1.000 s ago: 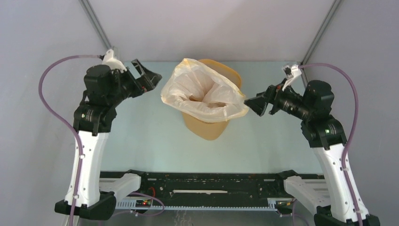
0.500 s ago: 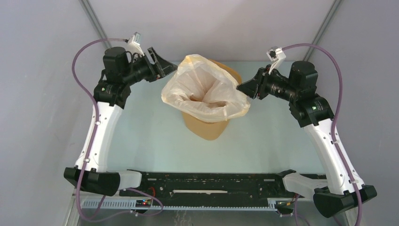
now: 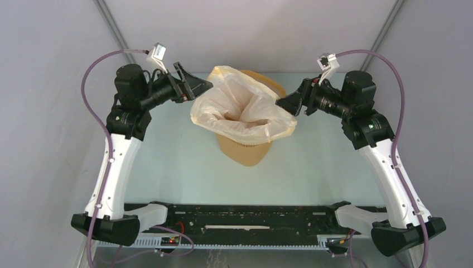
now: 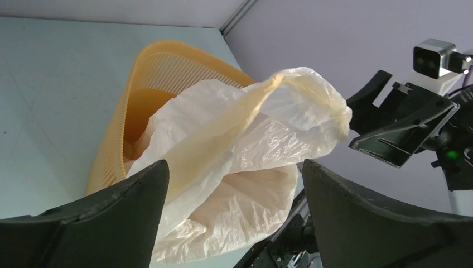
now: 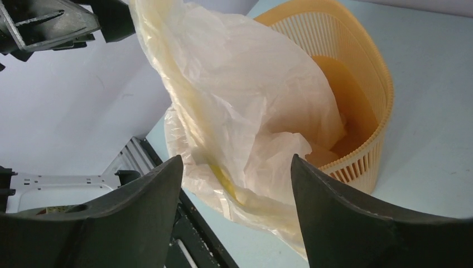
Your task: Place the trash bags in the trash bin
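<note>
Looking down from the top camera, I see the tapered orange-yellow plastic wastebasket (image 3: 245, 153) standing upright at the middle of the pale table (image 3: 167, 162). The wrinkly translucent cream-white film bag (image 3: 242, 111) sits in its mouth, billowed open, its yellowish rim flaring wider than the wastebasket and hanging over the near edge. My left gripper (image 3: 203, 86) hovers at the bag's far-left rim, fingers spread wide, gripping nothing. My right gripper (image 3: 281, 103) is at the right rim, fingers likewise apart. Each wrist camera shows bag film between its own fingers, unpinched.
</note>
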Robot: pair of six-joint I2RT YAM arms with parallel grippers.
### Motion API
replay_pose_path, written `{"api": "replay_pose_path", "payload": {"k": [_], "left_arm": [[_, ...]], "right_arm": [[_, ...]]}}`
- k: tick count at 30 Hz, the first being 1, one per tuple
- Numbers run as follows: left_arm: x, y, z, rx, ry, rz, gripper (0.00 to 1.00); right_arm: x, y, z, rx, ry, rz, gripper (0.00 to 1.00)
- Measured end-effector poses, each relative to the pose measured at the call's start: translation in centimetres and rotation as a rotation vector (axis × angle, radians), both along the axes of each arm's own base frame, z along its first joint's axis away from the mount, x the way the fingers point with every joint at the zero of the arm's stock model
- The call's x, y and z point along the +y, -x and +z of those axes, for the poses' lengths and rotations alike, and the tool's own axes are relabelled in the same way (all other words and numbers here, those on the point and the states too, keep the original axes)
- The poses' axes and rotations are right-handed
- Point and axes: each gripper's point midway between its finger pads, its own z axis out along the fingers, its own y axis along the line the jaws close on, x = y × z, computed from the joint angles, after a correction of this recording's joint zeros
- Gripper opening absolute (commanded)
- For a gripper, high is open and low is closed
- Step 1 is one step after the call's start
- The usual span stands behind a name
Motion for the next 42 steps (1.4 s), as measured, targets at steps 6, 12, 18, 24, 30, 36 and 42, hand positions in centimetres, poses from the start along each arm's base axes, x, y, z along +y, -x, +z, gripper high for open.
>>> {"api": "replay_pose_path", "payload": {"k": [6,12,18,24,30,36,42], "left_arm": [[-0.3,0.4,0.0,-0.013,0.001,-0.016,0.73],[-0.3,-0.4,-1.2,0.024,-0.001,-0.005,0.53],[0.0,-2.1,-2.1,0.065,0.011,0.048,0.28],[0.0,-4.5,-3.8,0.120,0.018,0.090,0.01],[0.2,-7.3,-6.6,0.198,0.012,0.141,0.00],[-0.1,-9.7,-9.4,0.280,0.012,0.165,0.00],[-0.7,-12.2,-11.8,0.349,0.027,0.172,0.00]], "right_arm": [[0.7,0.6,-0.3,0.002,0.015,0.023,0.85],[1.1,0.5,-0.5,-0.009,0.032,0.005,0.64],[0.1,-1.9,-0.8,-0.018,0.050,-0.112,0.23],[0.3,-3.6,-1.5,0.025,0.049,-0.147,0.06],[-0.8,-5.7,-2.8,0.077,0.056,-0.222,0.00],[-2.6,-9.3,-5.5,0.174,0.070,-0.322,0.00],[-2.9,-12.2,-8.0,0.265,0.070,-0.362,0.00]]}}
